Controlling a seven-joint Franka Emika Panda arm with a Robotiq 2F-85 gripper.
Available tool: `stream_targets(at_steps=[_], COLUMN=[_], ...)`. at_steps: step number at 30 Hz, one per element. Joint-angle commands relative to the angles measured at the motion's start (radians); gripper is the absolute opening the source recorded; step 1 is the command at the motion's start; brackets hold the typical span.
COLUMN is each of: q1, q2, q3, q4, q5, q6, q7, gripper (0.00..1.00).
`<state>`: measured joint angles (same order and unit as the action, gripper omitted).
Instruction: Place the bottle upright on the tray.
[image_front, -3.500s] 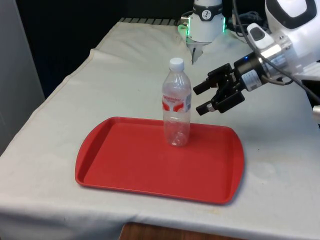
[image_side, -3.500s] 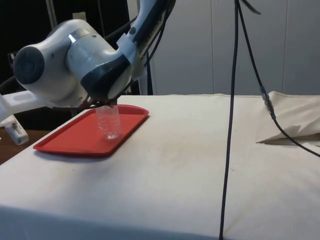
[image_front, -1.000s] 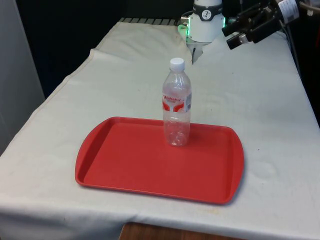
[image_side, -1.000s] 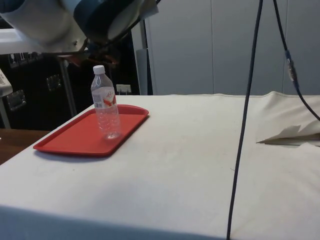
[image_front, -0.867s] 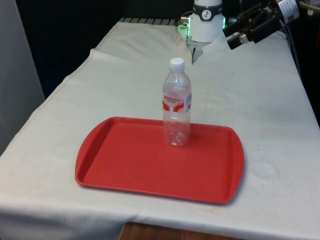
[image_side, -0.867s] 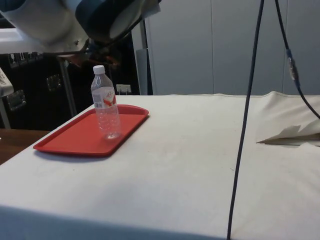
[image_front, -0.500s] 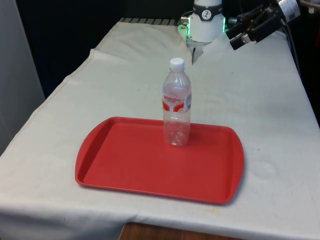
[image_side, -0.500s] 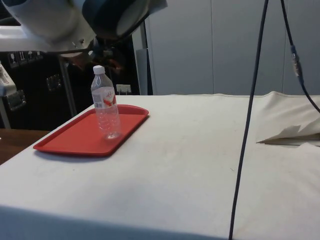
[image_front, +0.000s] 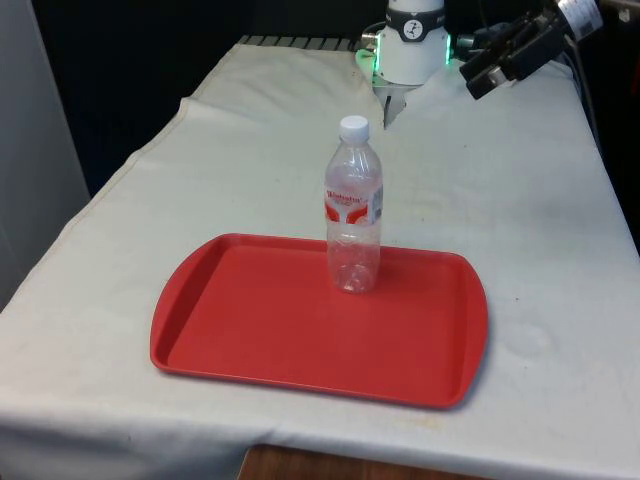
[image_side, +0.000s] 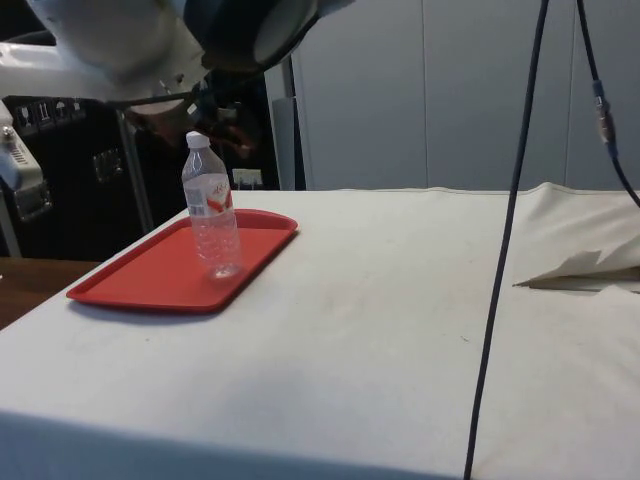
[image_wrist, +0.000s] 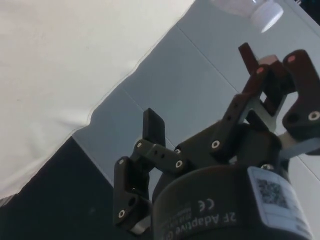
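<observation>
A clear plastic bottle (image_front: 352, 210) with a white cap and a red label stands upright on the red tray (image_front: 260, 325), near the tray's far edge. In the side view the bottle (image_side: 212, 218) stands free on the tray (image_side: 140, 280). My gripper (image_front: 497, 62) hangs high over the far end of the table, towards the front view's right, well away from the bottle. In the wrist view the gripper (image_wrist: 200, 90) is open with nothing between its fingers (image_wrist: 154, 127), and the bottle's cap (image_wrist: 267, 12) shows beyond them.
The tray lies near the table's front edge. The robot's base (image_front: 405, 55) stands at the far end. A black cable (image_side: 500, 260) hangs down in the side view, and the cloth has a raised fold (image_side: 580, 268) near it.
The gripper has pulled away from beside the bottle, risen to the far right, and drifted slightly further right in the last second. The bottle stays upright and still.
</observation>
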<state>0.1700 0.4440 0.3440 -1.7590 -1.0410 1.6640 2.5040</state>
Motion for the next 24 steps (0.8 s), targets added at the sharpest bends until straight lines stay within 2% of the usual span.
stream_targets(at_steps=[1, 7, 8, 9, 11, 16, 17, 18, 24], q1=[-0.009, -0.012, -0.003, -0.012, -0.015, -0.02, -0.012, -0.022, -0.024], q2=[-0.016, -0.046, -0.036, -0.051, -0.066, -0.089, -0.082, -0.096, -0.112], q3=[0.006, 0.005, 0.0, 0.005, 0.005, 0.001, -0.002, -0.002, -0.01], q4=[-0.018, -0.059, -0.048, -0.066, -0.087, -0.121, -0.112, -0.132, -0.159], q5=[0.015, 0.043, 0.034, 0.047, 0.057, 0.068, 0.061, 0.069, 0.066], q6=[0.031, 0.063, 0.035, 0.068, 0.082, 0.099, 0.072, 0.103, 0.101], q7=[0.013, 0.035, 0.029, 0.038, 0.046, 0.051, 0.047, 0.052, 0.05], gripper=[1.0, 1.0, 1.0, 1.0, 1.0, 1.0, 1.0, 1.0, 1.0])
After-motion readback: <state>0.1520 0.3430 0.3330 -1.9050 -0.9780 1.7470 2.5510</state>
